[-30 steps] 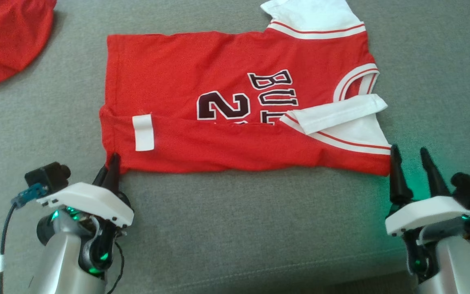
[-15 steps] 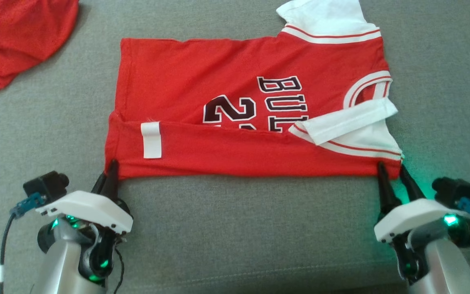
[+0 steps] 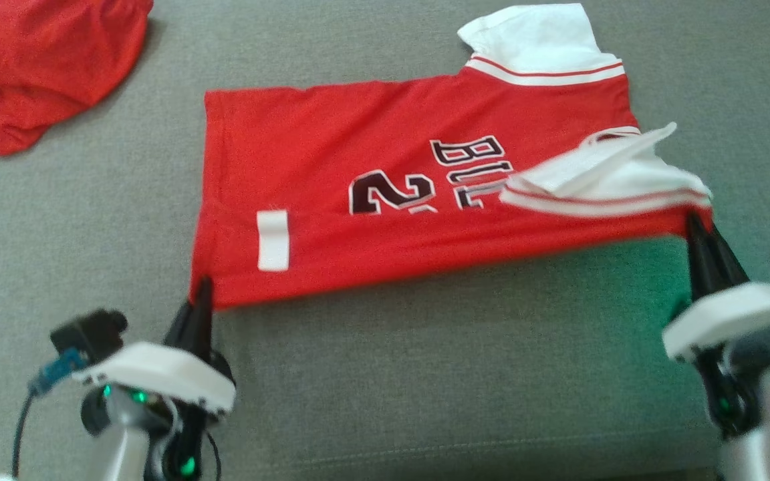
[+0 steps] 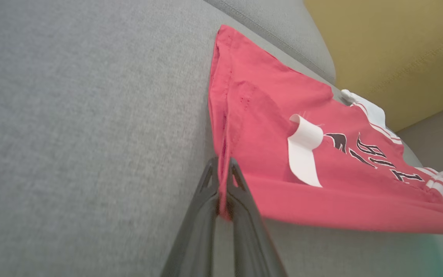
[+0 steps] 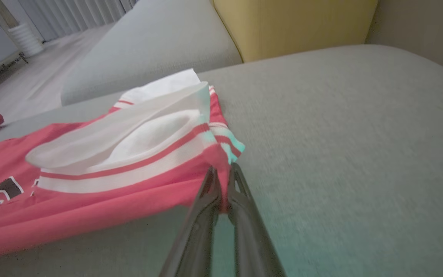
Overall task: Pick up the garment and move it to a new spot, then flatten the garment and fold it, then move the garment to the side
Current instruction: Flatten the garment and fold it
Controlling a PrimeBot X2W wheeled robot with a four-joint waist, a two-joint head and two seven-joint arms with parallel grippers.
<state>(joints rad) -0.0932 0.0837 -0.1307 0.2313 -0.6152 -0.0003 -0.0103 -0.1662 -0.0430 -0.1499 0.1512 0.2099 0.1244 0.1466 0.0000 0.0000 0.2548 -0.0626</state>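
Here the red jersey (image 3: 385, 174) lies spread across the grey sofa seat (image 3: 425, 387), its near edge folded over the printed number, a white label (image 3: 273, 239) near the left corner. The left gripper (image 3: 203, 294) is clamped on the near left corner, fingers pressed together on the cloth. The right gripper (image 3: 696, 227) pinches the near right corner below the white sleeve, and that blurred edge seems raised off the seat. A second red garment (image 3: 44, 60) lies well apart at the far left.
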